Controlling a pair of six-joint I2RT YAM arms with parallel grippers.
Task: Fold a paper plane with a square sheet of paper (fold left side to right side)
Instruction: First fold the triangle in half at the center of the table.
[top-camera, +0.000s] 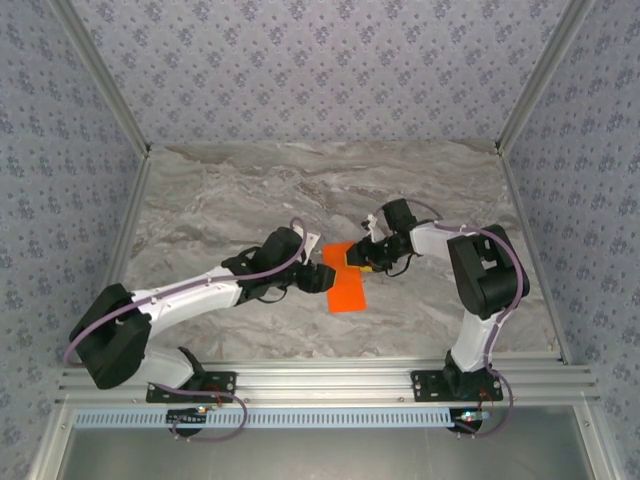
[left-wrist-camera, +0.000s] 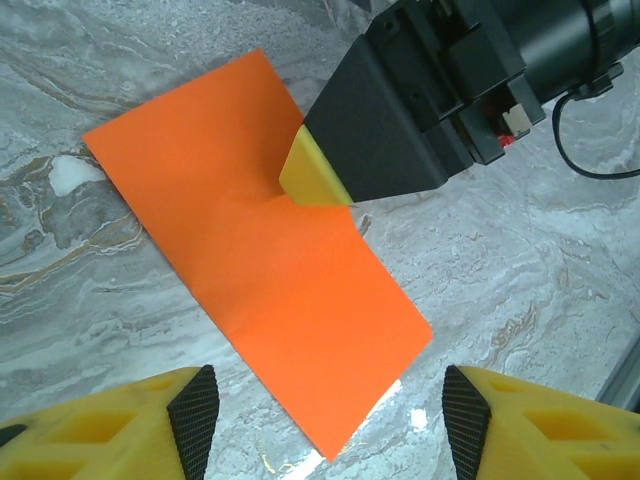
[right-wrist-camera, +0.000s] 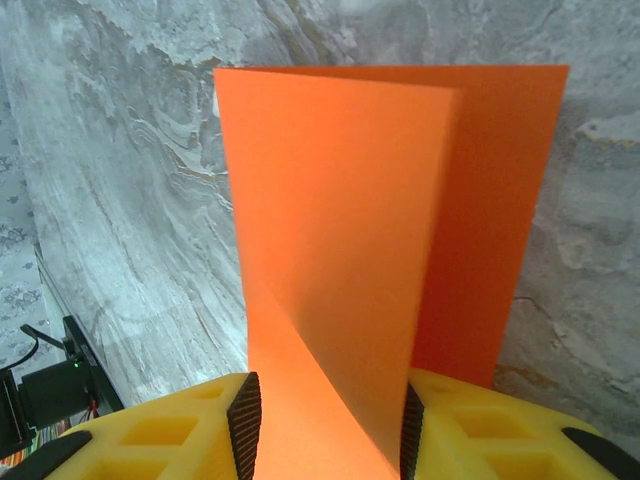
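Sheet of paper (top-camera: 347, 287): on the table (top-camera: 230, 190), midway between my two arms. It shows as a narrow strip, long axis running away from the bases. The top layer is not flat. From the right wrist, one flap (right-wrist-camera: 330, 230) stands up off the layer beneath, and a band of that lower layer shows past it on the right.

My right fingers (right-wrist-camera: 243, 422) are open around the raised flap at the sheet's far end (top-camera: 362, 262). The flap runs straight out from between the pads. From the left wrist, one yellow tip (left-wrist-camera: 315, 180) sits at a long edge of the sheet.

My left fingers (left-wrist-camera: 195, 415) are spread apart, holding nothing, beside the sheet's left long edge (top-camera: 318, 276). The near corner points into the gap between them. They are not touching the sheet.

Judgement: the fold is brought over but not seated. The right arm is at the flap, so laying it flat falls to the right. The left arm is placed to press along the long axis.
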